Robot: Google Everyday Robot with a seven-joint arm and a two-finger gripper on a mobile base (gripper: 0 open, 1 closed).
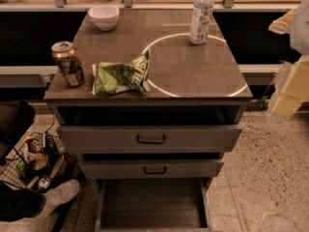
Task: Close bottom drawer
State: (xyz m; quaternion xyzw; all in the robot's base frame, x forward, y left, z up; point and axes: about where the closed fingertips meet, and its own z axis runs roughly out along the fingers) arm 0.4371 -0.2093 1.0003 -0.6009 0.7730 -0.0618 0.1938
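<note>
Bottom drawer open, tool at right

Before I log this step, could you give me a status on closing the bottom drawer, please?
Gripper at right edge, clear of cabinet. Bottom drawer pulled out, bare inside. White shoe beside its left side, not blocking.

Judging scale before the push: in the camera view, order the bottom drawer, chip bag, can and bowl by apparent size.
1. bottom drawer
2. chip bag
3. can
4. bowl
The gripper is at the right edge, beside the cabinet.
</note>
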